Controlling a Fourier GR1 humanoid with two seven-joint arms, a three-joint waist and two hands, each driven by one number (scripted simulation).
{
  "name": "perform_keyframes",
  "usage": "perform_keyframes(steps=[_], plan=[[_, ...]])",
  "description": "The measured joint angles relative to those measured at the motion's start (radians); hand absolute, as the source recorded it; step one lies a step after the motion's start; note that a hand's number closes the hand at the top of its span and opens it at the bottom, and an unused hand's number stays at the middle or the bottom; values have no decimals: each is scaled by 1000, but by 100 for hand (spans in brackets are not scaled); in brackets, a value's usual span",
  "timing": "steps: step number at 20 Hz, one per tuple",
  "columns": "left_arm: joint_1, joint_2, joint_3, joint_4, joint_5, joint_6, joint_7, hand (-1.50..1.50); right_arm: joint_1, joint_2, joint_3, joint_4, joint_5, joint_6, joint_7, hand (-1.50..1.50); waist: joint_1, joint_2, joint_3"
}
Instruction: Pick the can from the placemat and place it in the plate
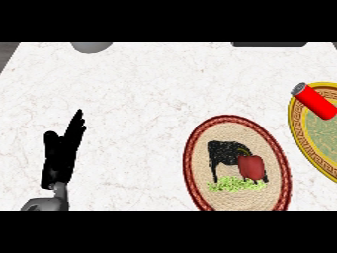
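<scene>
The red can [316, 102] lies on its side across the upper left rim of the plate [299, 131], its grey end pointing up and left. This plate has a yellow patterned rim and a green middle, and the view's right edge cuts it off. The oval woven placemat [233, 133], red-bordered with a cow picture, lies left of the plate; a small red shape [251, 167] shows on it by the cow. My left hand [60, 153] stands open at the lower left, fingers straight up, far from the can. No hand touches the can. My right hand does not show.
A grey round object [92, 47] and a dark flat object [269, 44] peek in at the counter's far edge. The white marble counter [149, 99] stretches between my left hand and the placemat.
</scene>
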Motion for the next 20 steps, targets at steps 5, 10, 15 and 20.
perform_keyframes(steps=[5, 10, 15, 20], plan=[[1, 3, 0, -24, -1, -3, 24, 0, -4, -35, -16, 95, -16, -8, -66, -150, 4, 1, 1], [-10, 11, 13, -1, 4, -15, 8, 0, 5, -72, -33, 160, -37, -2, -113, -150, 4, 2, 1], [1, 8, 7, -28, -1, -14, 23, 0, 5, -105, -45, 198, -53, -32, -102, -150, 6, 2, 2], [16, -1, 1, -23, -2, -18, 8, 0, 16, -112, -45, 224, -56, -62, -121, -150, 9, 4, 3]])
